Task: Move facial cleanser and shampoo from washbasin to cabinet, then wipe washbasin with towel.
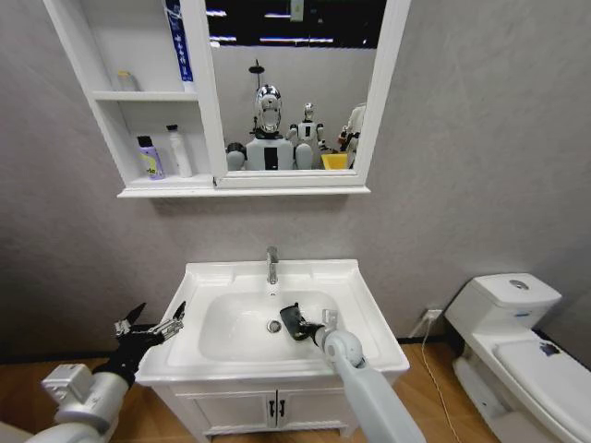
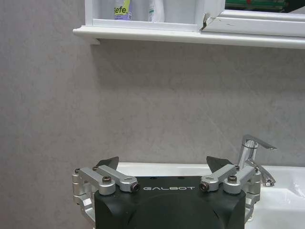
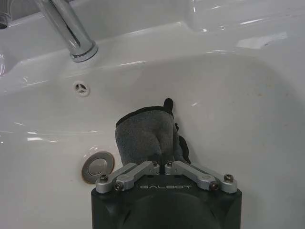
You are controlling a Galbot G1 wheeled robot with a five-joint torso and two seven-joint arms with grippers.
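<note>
Right claw [image 3: 166,138] pinching towel [image 3: 145,136] inside washbasin [image 1: 360,300] bowl, beside drain [image 3: 97,167] | left claw [image 1: 155,328] spread, off basin's left edge

The head view looks forward and down from above the washbasin [image 1: 277,318], taking in the cabinet [image 1: 152,101] and its mirror [image 1: 291,88] on the wall. The left wrist view looks level over the left gripper [image 2: 162,164] from beside the basin, facing the wall, with the tap [image 2: 252,155] and the cabinet's underside in sight. The right wrist view sits close inside the bowl, looking down past the right gripper [image 3: 166,162] at the drain [image 3: 97,167]. All three share the tap.
</note>
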